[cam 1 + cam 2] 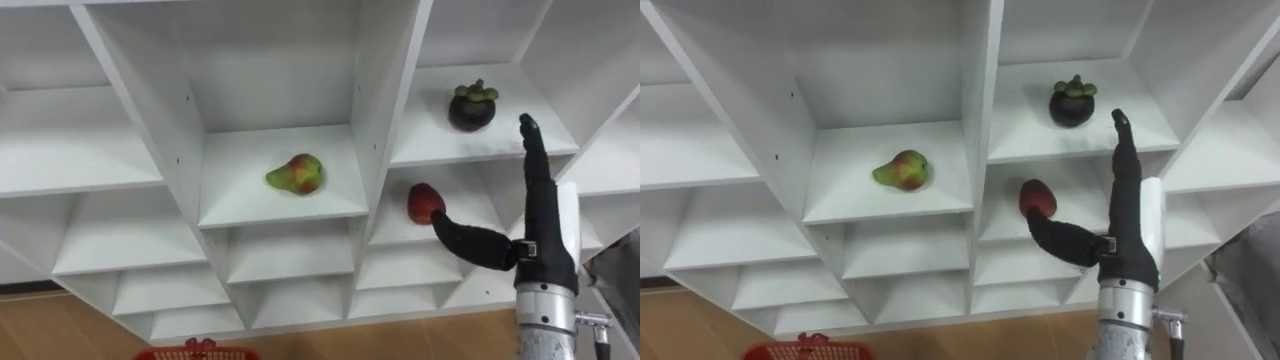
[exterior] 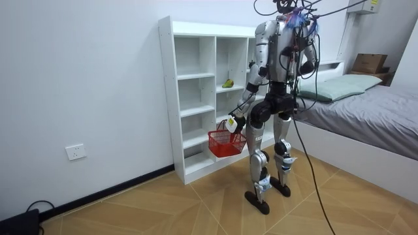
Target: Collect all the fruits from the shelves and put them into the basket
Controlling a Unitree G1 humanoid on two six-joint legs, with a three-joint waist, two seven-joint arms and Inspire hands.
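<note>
In the white closet [image 1: 375, 110], a green-and-red pear [image 1: 296, 174] lies in the middle compartment. A dark mangosteen [image 1: 472, 107] sits in the compartment to its right, and a red fruit [image 1: 424, 202] lies one shelf below it. My right hand [image 1: 545, 235] is raised in front of these right compartments, open. Its fingers point straight up beside the mangosteen, and its thumb reaches left to the red fruit's lower edge. In the room view, my left hand [image 2: 234, 123] hangs low, curled on the handle of a red basket [image 2: 225, 142]. The basket's rim [image 1: 195, 351] shows at the bottom.
I stand upright facing the closet [image 2: 196, 98], close to its front. The other compartments hold nothing. A bed [image 2: 366, 111] lies at the room view's right. The floor is wooden, and a wall socket [image 2: 76, 152] sits at the room view's left.
</note>
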